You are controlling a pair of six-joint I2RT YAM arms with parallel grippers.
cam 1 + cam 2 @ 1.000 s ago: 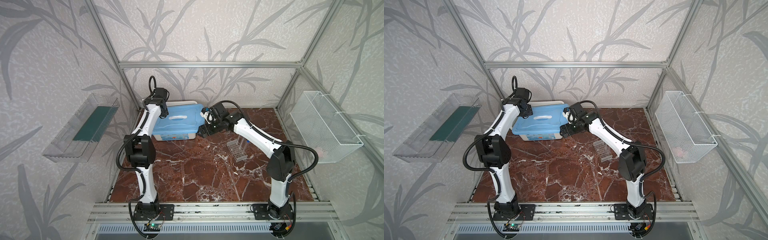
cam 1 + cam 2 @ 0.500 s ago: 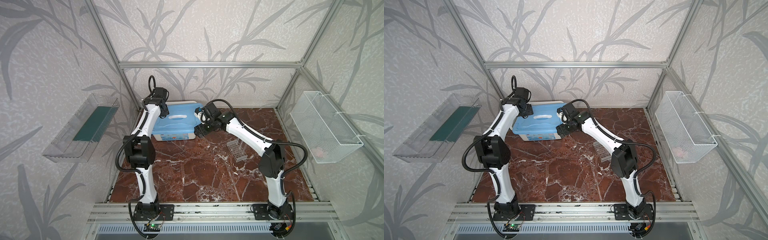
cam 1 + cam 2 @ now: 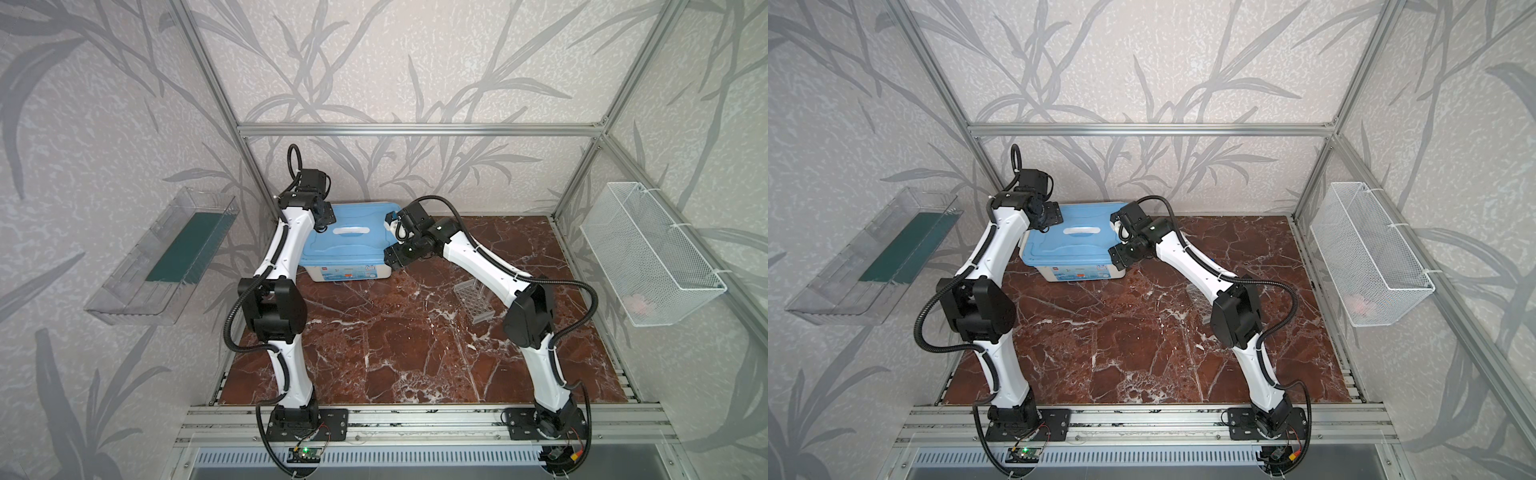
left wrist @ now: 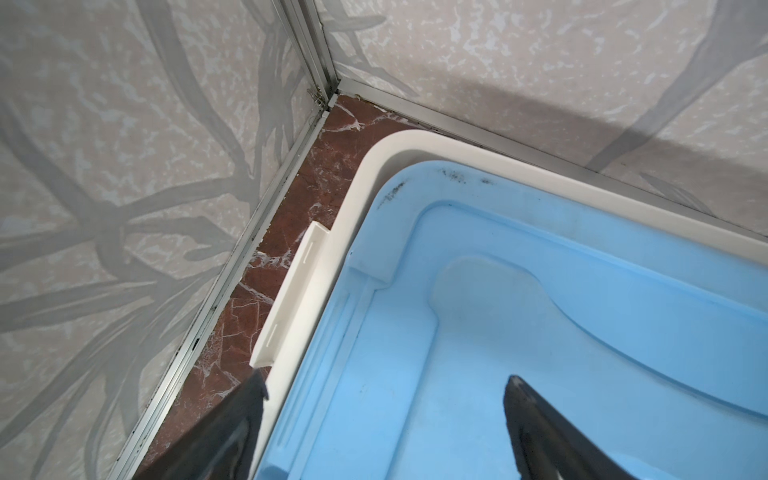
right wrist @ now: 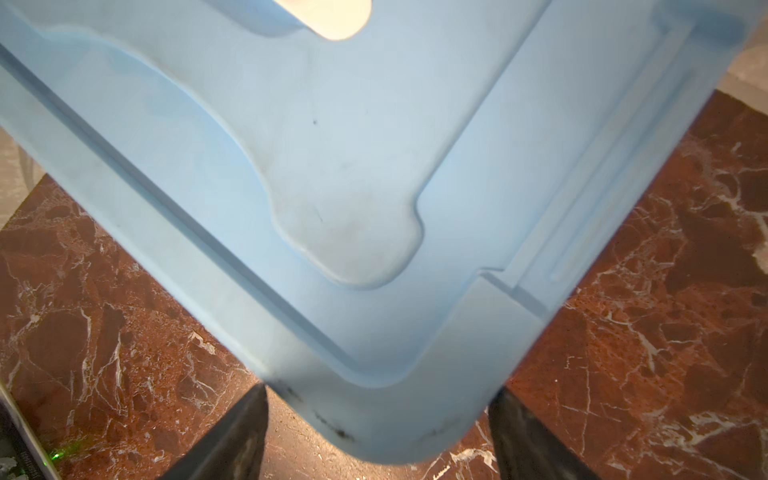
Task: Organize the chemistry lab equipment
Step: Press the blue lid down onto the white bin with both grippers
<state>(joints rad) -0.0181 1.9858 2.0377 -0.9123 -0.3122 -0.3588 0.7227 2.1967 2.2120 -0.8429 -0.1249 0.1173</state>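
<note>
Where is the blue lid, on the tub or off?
On: the blue lid covers the white tub in both top views. Fully seated or latched: cannot tell.

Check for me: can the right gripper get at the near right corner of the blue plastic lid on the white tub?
Probably yes. In the right wrist view the right gripper is open, with its fingers either side of a corner of the blue plastic lid, and nothing lies between them.

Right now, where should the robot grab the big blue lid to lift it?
Probably by a corner of the blue lid, coming from outside the white tub. The lid is broad and flat, so only its thin rim fits between jaws. The right gripper straddles the front right corner, the left gripper the far left edge.
</note>
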